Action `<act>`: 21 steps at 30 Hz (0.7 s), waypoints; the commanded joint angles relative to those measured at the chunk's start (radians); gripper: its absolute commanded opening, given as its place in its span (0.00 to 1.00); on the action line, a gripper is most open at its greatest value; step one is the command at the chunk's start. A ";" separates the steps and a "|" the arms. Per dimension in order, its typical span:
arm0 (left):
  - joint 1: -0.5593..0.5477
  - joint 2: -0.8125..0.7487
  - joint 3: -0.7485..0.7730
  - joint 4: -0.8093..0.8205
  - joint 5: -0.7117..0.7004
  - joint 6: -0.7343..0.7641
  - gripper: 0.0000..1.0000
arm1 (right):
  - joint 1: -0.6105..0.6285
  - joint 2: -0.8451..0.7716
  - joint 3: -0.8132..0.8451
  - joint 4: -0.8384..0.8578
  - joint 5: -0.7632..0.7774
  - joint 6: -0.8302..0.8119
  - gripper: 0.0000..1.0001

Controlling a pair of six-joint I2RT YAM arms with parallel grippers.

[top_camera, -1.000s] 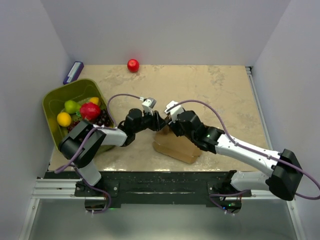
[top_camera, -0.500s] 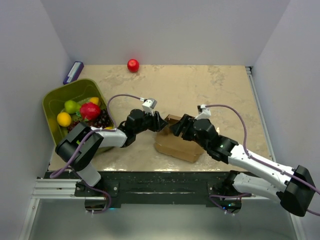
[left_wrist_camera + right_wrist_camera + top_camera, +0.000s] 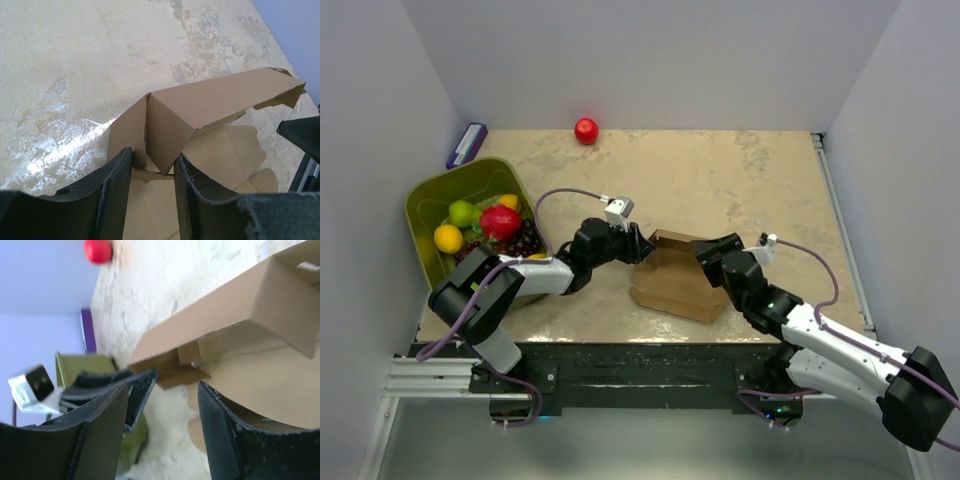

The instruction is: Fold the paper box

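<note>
The paper box (image 3: 672,285) is brown cardboard, partly folded, lying on the table between my two arms. Its long back wall (image 3: 215,105) stands up and leans over the flat base. My left gripper (image 3: 642,247) is at the box's left end. In the left wrist view its jaws (image 3: 152,156) are shut on the corner where the end flap meets the back wall. My right gripper (image 3: 708,250) hovers over the box's right end, open, with nothing between its fingers (image 3: 165,390). The box (image 3: 240,320) lies ahead of them.
An olive-green bin (image 3: 430,190) holding fruit stands at the left, close behind my left arm. A red ball (image 3: 586,130) lies by the back wall and a purple object (image 3: 467,144) in the back left corner. Walls close in three sides.
My right gripper has drawn back to the right end of the box, its jaws wider than a second ago. The box's back wall now shows uncovered. The left gripper has kept its hold and place.
</note>
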State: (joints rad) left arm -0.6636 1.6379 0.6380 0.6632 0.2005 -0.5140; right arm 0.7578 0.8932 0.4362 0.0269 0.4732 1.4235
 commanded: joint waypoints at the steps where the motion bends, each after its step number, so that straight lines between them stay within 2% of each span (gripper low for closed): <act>1: -0.011 -0.016 0.019 -0.048 -0.018 0.011 0.42 | -0.005 -0.014 -0.007 0.074 0.188 0.091 0.60; 8: -0.014 -0.020 0.022 -0.053 -0.019 0.012 0.42 | -0.021 0.058 -0.019 0.139 0.269 0.137 0.52; 21: -0.021 -0.023 0.028 -0.070 -0.035 0.028 0.42 | -0.041 0.211 0.010 0.203 0.216 0.180 0.50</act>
State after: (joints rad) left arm -0.6724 1.6260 0.6456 0.6292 0.1810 -0.5125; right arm 0.7189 1.0954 0.4301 0.1844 0.6445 1.5616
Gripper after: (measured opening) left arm 0.426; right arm 0.501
